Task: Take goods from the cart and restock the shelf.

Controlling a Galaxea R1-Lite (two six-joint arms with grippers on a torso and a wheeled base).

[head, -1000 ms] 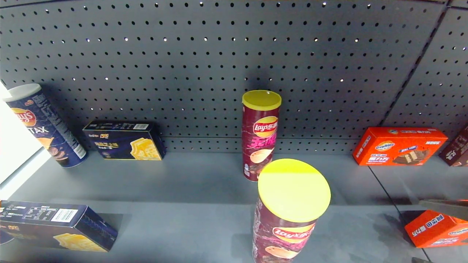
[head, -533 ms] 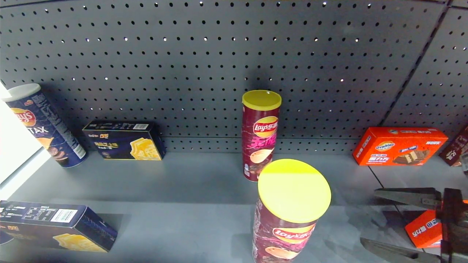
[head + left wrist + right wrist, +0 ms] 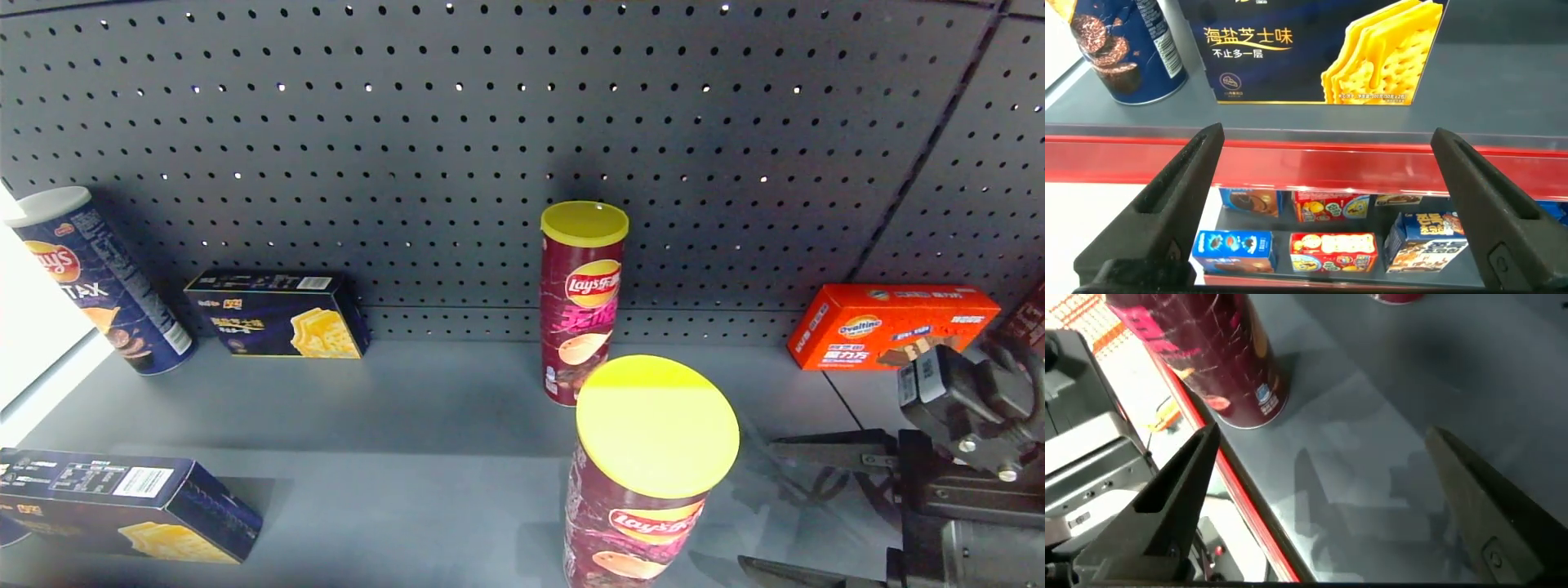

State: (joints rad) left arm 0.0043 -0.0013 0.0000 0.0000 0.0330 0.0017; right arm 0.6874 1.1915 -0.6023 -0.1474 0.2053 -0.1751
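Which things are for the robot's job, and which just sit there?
Job: near maroon cardboard chip can with yellow lid; grey metal shelf; open right end effector.
Just there: rear navy cardboard cracker box; orange cardboard box; navy chip can.

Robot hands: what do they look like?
The right gripper and left gripper each have two long, flat, black fingers that taper to blunt tips. Behind the right one sits a chunky black wrist block with silver screws.

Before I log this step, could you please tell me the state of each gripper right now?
Left gripper: open, holding nothing.
Right gripper: open, holding nothing.
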